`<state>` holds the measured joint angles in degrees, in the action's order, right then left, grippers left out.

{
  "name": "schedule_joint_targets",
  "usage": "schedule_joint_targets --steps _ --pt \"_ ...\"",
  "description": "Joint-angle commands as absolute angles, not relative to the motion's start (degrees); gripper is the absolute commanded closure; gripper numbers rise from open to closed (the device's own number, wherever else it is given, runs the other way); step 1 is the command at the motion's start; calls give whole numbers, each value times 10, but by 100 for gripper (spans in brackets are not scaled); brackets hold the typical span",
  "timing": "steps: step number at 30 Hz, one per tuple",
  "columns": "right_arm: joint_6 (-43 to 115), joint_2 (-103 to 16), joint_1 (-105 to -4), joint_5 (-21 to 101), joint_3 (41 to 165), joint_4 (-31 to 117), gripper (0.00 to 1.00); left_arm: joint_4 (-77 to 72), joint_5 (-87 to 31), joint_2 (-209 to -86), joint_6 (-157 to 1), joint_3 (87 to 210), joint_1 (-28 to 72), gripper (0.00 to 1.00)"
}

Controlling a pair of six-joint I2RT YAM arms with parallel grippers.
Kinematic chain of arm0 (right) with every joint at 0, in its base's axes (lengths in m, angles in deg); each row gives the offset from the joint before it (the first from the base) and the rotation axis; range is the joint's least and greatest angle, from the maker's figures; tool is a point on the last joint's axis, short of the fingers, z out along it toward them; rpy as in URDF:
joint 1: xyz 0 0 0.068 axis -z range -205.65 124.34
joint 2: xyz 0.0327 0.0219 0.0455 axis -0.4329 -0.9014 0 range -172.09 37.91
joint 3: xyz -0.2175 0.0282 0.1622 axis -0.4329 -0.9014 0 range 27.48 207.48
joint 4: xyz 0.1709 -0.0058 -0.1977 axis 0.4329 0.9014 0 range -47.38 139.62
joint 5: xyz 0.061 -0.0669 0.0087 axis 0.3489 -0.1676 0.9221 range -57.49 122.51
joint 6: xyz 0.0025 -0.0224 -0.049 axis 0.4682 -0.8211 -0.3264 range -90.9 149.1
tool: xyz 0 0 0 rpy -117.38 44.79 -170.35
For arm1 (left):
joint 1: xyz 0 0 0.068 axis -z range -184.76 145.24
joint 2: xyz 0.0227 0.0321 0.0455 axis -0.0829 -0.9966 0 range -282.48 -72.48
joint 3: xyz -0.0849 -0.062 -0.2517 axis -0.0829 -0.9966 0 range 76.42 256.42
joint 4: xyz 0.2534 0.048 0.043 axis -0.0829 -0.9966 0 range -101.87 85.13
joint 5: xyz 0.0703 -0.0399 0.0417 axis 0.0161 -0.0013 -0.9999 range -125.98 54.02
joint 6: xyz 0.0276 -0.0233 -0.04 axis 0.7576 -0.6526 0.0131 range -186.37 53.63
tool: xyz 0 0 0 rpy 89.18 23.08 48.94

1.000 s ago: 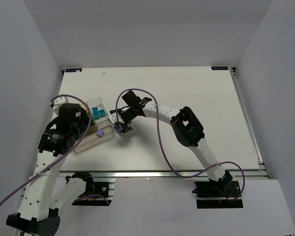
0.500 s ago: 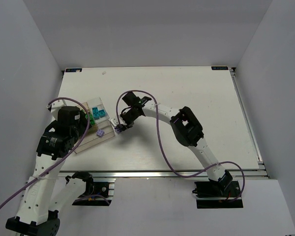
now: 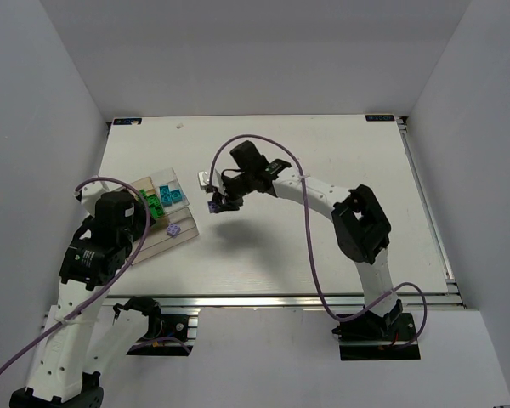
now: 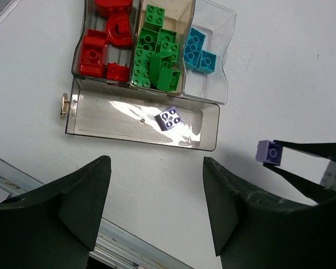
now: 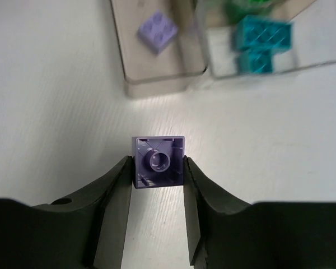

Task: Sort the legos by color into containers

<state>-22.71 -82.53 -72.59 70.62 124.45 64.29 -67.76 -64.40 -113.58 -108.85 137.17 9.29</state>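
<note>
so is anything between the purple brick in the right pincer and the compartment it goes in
Nothing visible. The right pincer grips the purple brick, and only bare table lies between it and the long compartment with the other purple brick. The left pincer hangs open, off that path.

A: Table?
B: White matte tabletop. Aluminium rail along the near edge, second rail down the right side. Small label at each far corner.
A: Walls?
B: Plain white panels: back wall, left wall, right wall, boxing in three sides.
A: Light?
B: Even, diffuse. Shadows soft.
</note>
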Motion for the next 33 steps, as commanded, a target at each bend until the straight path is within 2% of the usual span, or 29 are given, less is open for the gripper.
schedule_joint_targets --steps 1,5,13,15,21,23,24,29,30,31,32,33 --pt "-121 -798 -745 728 1267 554 100 -665 -657 -1135 -1096 1376 96 24" --pt "-89 -842 -769 729 1314 540 100 -665 -645 -1133 -1100 1372 96 24" --pt "-25 -894 -796 702 1324 461 81 -682 -633 -1097 -1133 1358 96 24" --pt "-22 -896 -797 697 1320 453 78 -685 -630 -1093 -1136 1355 96 24" --pt "-10 -905 -802 676 1315 433 51 -683 -620 -1095 -1135 1357 96 23" --pt "-6 -906 -801 670 1319 433 44 -681 -619 -1097 -1134 1359 96 23" --pt "-2 -907 -802 669 1320 416 35 -680 -617 -1098 -1133 1360 96 23" --pt "14 -901 -797 670 1338 423 26 -671 -607 -1098 -1134 1358 96 23" --pt "18 -889 -798 670 1340 424 20 -661 -601 -1097 -1131 1357 101 23" --pt "29 -880 -793 662 1339 424 19 -652 -594 -1095 -1128 1354 101 23" --pt "38 -868 -793 656 1335 424 17 -639 -582 -1090 -1122 1344 101 24" --pt "61 -839 -786 649 1325 424 11 -604 -551 -1078 -1105 1338 101 28"
